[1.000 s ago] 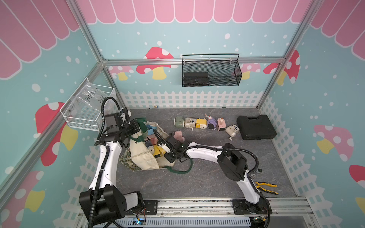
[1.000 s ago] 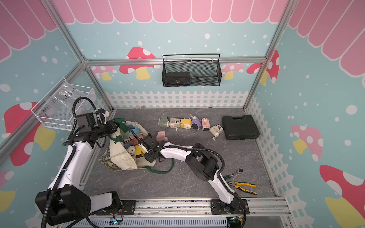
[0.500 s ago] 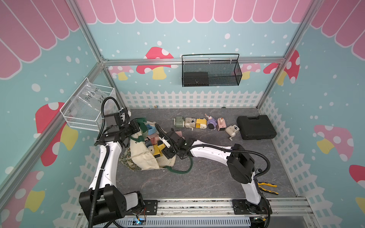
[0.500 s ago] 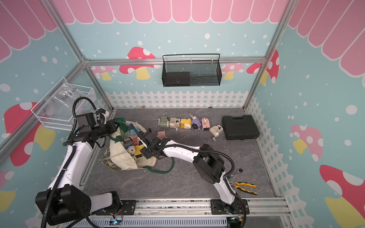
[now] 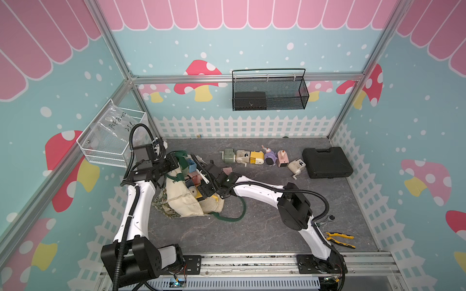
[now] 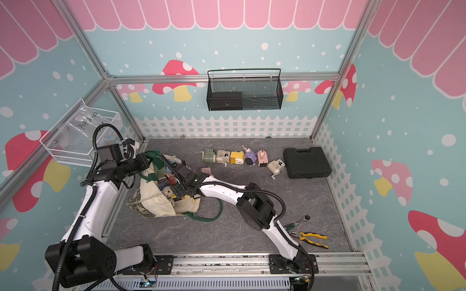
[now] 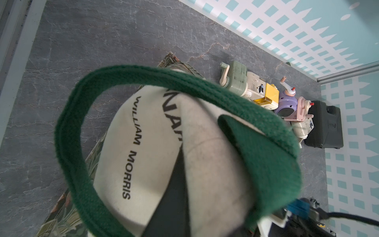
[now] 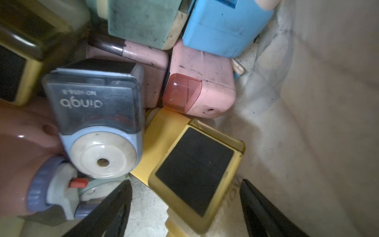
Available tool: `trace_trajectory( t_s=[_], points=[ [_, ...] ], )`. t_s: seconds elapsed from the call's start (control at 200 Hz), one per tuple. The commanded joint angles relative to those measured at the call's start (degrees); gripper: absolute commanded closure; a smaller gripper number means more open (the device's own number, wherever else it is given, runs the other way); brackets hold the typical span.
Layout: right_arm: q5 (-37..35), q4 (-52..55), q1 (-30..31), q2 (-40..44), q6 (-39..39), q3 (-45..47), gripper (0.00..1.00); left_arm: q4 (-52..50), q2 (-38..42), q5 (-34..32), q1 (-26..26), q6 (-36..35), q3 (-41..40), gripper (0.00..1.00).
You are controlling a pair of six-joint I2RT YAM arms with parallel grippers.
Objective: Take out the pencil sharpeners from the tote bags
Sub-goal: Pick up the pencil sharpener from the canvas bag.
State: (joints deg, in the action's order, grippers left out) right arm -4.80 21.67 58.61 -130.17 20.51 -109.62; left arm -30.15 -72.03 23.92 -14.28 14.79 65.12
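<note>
Tote bag [image 5: 184, 201]: sharpeners [image 8: 205, 82], apparently tightly packed

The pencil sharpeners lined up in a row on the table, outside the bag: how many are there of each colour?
Green sharpener: 1
Cream sharpeners: 2
Yellow sharpener: 1
Purple sharpener: 1
Pink sharpener: 1
Total in the row: 6

Top views are bright, evenly lit and sharp; wrist views are dimmer inside, blurry up close with warped edges.
</note>
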Motion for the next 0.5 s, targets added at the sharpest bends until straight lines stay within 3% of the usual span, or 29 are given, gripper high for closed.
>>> trace_trajectory(
  t_s=[0.0, 0.13, 0.285, 0.495],
  points=[
    [-3.37, 2.91, -0.08, -2.66, 2.13, -1.88, 0.16, 7.44, 1.04, 2.93, -0.29, 0.33, 1.02, 1.0],
    [-5.78, 2.96, -0.17, -3.34, 2.95, -2.26, 0.24, 7.47, 1.02, 2.97, -0.24, 0.33, 0.98, 1.0],
    [-5.71, 2.23, -0.11, -2.58, 2.86, -2.17, 0.39, 7.47, 0.93, 3.14, -0.27, 0.37, 0.97, 1.0],
    [-7.72, 1.84, -0.19, -1.07, 2.7, -1.22, 0.51, 7.51, 0.93, 3.02, -0.27, 0.33, 0.98, 1.0]
  ],
)
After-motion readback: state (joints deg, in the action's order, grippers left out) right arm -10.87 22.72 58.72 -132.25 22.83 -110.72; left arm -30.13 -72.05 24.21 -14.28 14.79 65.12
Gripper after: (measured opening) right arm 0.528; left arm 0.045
